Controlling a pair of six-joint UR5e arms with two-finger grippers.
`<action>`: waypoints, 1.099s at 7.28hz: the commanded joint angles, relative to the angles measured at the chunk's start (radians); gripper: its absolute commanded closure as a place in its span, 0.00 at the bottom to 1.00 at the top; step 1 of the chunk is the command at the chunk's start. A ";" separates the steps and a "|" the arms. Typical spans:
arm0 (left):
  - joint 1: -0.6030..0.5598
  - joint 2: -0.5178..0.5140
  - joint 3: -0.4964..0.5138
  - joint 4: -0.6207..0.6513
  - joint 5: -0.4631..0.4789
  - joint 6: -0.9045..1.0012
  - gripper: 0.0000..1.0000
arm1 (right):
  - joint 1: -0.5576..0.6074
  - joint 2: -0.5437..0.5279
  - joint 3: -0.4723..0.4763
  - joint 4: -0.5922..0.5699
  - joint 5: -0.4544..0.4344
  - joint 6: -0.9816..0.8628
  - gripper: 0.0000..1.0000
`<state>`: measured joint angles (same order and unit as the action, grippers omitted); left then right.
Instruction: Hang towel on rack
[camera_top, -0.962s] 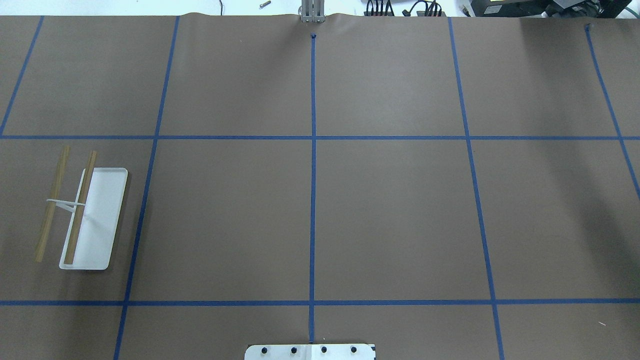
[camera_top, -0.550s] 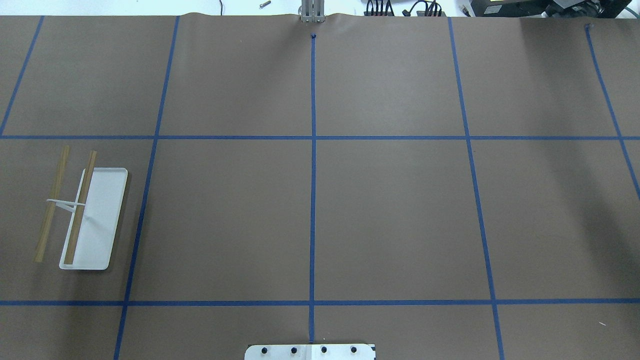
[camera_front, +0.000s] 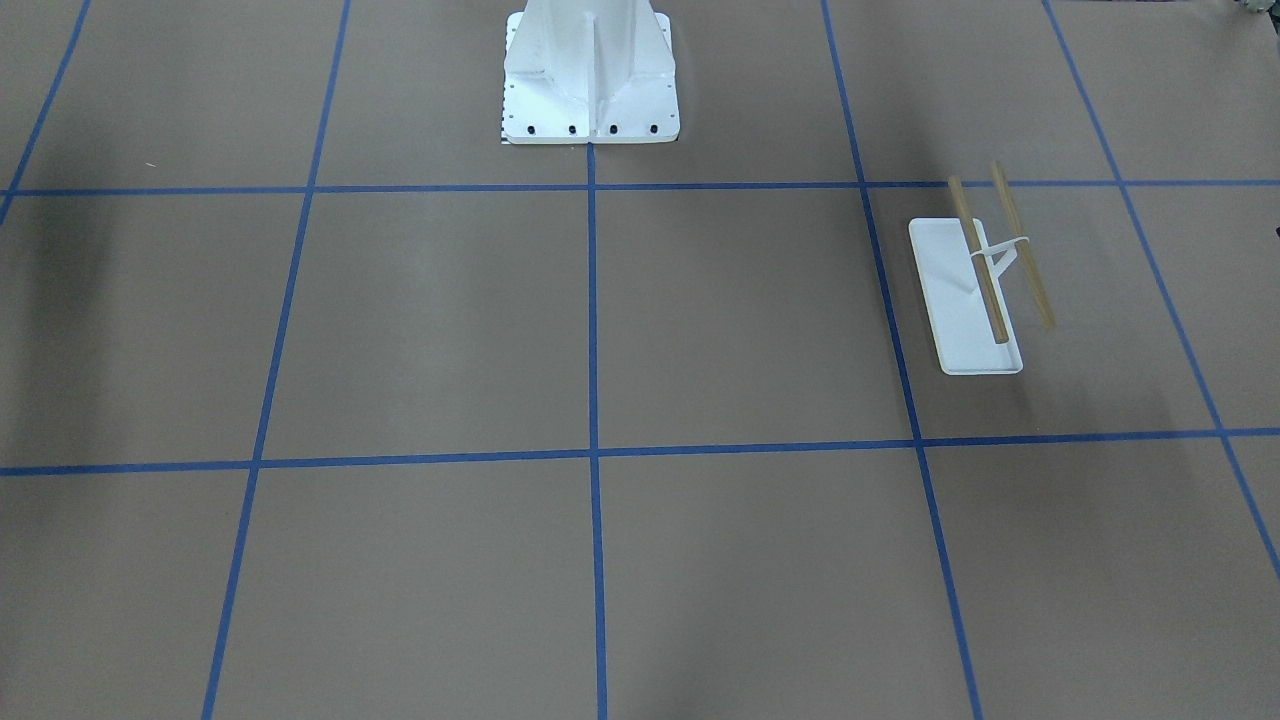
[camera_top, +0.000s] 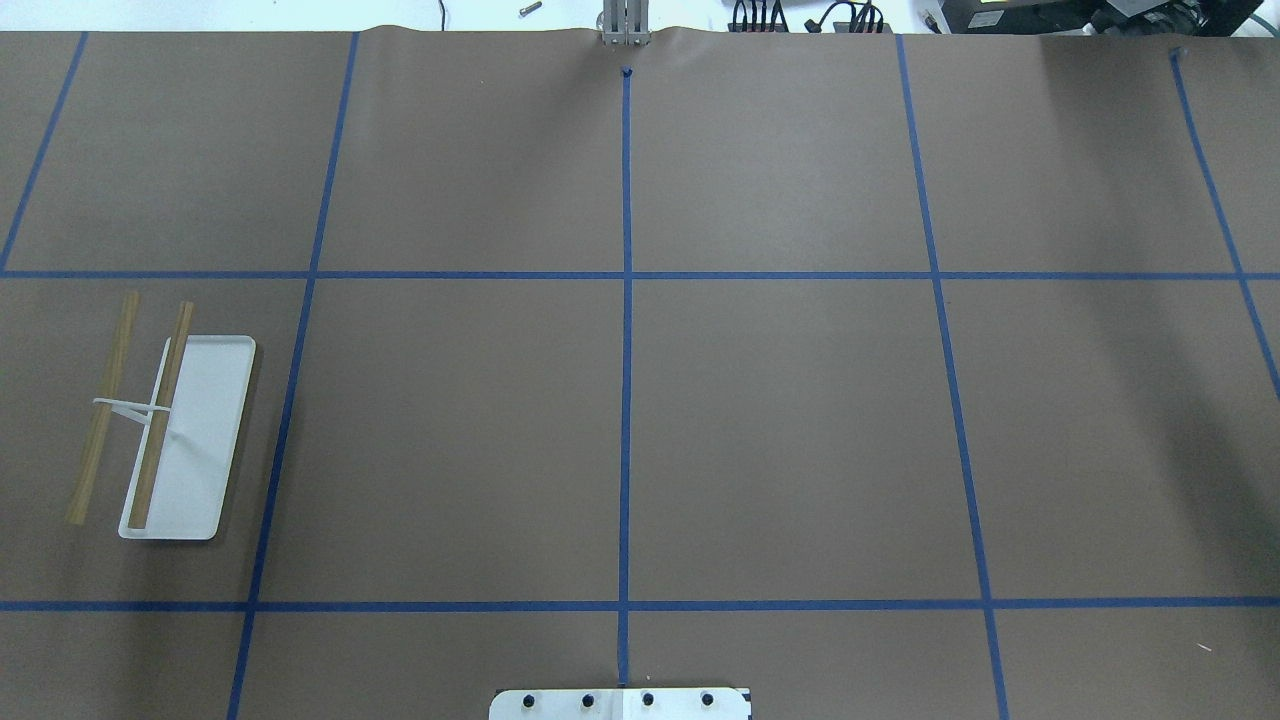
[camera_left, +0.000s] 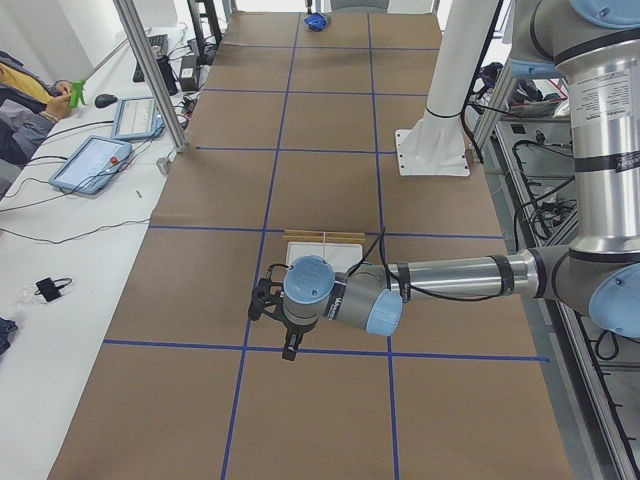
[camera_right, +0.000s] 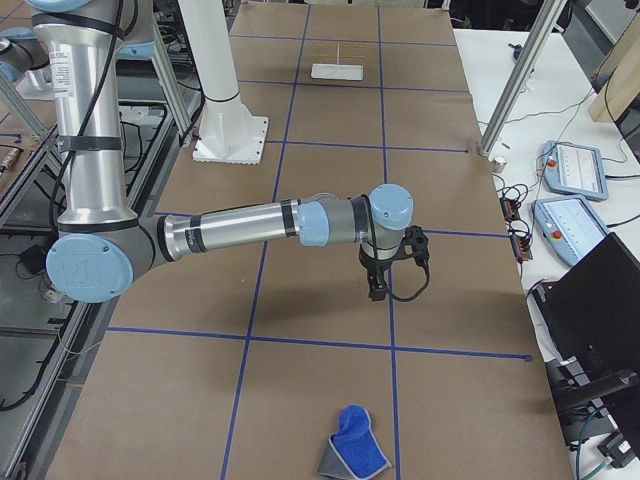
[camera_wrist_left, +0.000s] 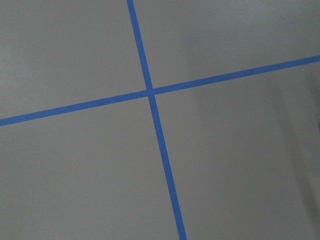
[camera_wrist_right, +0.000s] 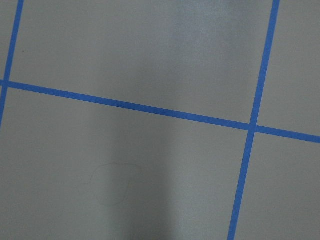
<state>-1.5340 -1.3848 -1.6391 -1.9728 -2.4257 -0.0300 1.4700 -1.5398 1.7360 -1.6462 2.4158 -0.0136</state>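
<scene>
The rack (camera_top: 200, 440) has a white base and two wooden rods, and stands on the left side of the table; it also shows in the front view (camera_front: 960, 300) and the two side views (camera_left: 323, 237) (camera_right: 338, 70). The towel (camera_right: 355, 455), crumpled blue and grey, lies at the table's end on my right and shows far off in the left side view (camera_left: 316, 20). My left gripper (camera_left: 289, 350) hangs over the table on the near side of the rack. My right gripper (camera_right: 377, 291) hangs over the table, well short of the towel. I cannot tell whether either is open or shut. Neither wrist view shows fingers.
The brown table cover carries a grid of blue tape lines (camera_top: 625, 400). The white robot pedestal (camera_front: 590, 80) stands at the table's middle edge. Metal posts (camera_left: 150, 70) (camera_right: 515, 80), tablets and cables stand along the operators' side.
</scene>
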 joint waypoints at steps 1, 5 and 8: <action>0.000 0.000 0.001 0.000 -0.001 -0.002 0.02 | -0.002 -0.014 -0.004 -0.001 -0.006 -0.003 0.00; 0.000 -0.002 0.016 0.000 -0.001 0.001 0.02 | -0.002 -0.079 -0.212 0.330 -0.047 0.003 0.00; 0.000 0.000 0.015 -0.001 -0.001 -0.001 0.02 | 0.044 -0.048 -0.314 0.329 -0.060 -0.034 0.00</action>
<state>-1.5340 -1.3854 -1.6244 -1.9731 -2.4271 -0.0305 1.4805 -1.6057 1.4797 -1.3220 2.3611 -0.0294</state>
